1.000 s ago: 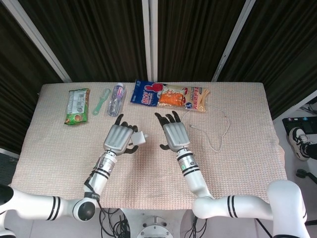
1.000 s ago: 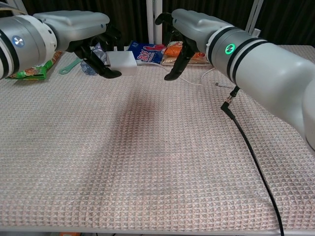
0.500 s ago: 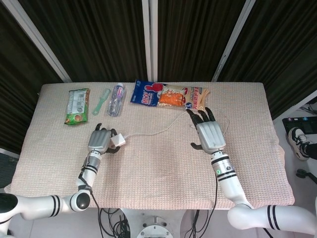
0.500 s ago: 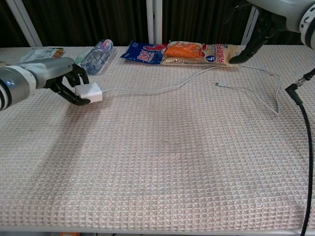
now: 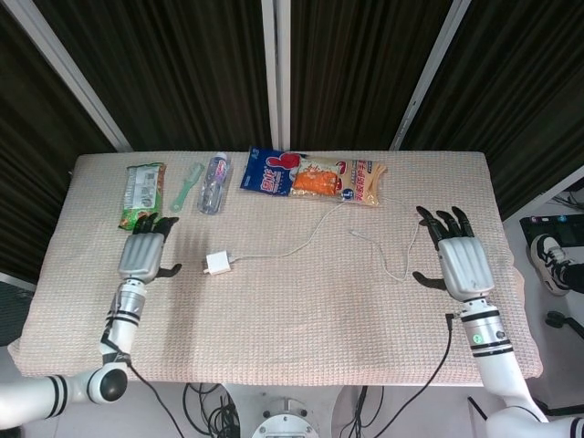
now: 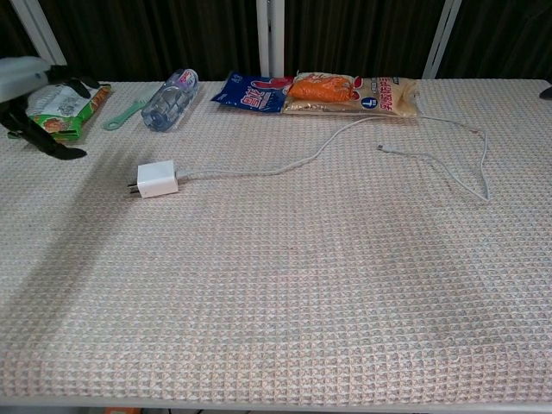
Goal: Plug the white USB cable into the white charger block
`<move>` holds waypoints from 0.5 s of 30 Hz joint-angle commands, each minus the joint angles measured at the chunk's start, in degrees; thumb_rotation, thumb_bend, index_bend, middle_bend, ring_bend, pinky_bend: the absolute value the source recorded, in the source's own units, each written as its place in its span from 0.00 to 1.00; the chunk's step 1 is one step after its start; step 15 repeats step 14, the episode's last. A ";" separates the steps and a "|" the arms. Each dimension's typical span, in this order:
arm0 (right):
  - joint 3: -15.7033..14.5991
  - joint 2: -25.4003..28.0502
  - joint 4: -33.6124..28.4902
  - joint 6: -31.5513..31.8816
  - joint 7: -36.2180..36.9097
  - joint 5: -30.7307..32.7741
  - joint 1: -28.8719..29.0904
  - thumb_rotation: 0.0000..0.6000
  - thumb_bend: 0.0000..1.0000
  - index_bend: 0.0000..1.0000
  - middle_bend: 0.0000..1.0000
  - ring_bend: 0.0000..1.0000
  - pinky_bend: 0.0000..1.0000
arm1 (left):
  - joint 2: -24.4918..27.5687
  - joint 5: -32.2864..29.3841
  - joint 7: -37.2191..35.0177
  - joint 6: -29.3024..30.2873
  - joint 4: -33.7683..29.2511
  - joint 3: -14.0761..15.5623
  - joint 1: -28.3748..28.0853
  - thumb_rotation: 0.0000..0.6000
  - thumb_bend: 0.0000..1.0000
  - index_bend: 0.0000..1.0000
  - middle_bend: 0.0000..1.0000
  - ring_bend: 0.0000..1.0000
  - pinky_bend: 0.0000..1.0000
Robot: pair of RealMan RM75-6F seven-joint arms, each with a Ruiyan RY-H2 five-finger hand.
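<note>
Surface: table point(image 5: 274, 319) under a pale waffle-weave cloth, dark slatted panels behind.
Charger block: white charger block point(image 5: 216, 264) lies flat on the cloth, to the right of the left hand and apart from it, prongs pointing toward that hand in the chest view.
Cable: white USB cable point(image 5: 315, 233) meets the block's right face and looks plugged in; it runs rightward, rises toward the glove packs, then loops down near the right hand; its free end lies on the cloth left of that hand.
Left hand: left hand point(image 5: 144, 255) palm down, fingers spread and slightly curved, holding nothing; only part of it shows in the chest view.
Right hand: right hand point(image 5: 459, 260) palm down, fingers spread, holding nothing, just right of the cable loop, not touching it.
Beyond left hand: green snack packet point(image 5: 140, 194), green comb-like tool point(image 5: 186, 186) and a plastic bottle point(image 5: 213, 183) lying on its side.
Far centre: blue glove pack point(image 5: 273, 172) and orange glove pack point(image 5: 338, 180), side by side, overlapping.
</note>
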 commanded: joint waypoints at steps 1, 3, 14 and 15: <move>-3.72 4.98 1.21 2.99 8.83 -6.82 -5.57 1.00 0.08 0.09 0.24 0.10 0.00 | 7.58 9.57 -9.03 7.64 -0.35 3.31 7.61 1.00 0.18 0.17 0.17 0.00 0.01; -5.33 6.91 3.55 5.42 14.13 -10.79 -8.44 1.00 0.14 0.11 0.23 0.10 0.00 | 10.80 13.66 -14.15 9.91 1.02 5.49 11.13 1.00 0.18 0.18 0.18 0.00 0.00; -8.25 7.66 14.92 15.88 29.20 -17.97 -19.90 1.00 0.20 0.13 0.23 0.10 0.00 | 17.67 24.50 -29.01 21.71 5.41 12.25 26.79 1.00 0.18 0.23 0.19 0.00 0.00; -8.25 7.66 14.92 15.88 29.20 -17.97 -19.90 1.00 0.20 0.13 0.23 0.10 0.00 | 17.67 24.50 -29.01 21.71 5.41 12.25 26.79 1.00 0.18 0.23 0.19 0.00 0.00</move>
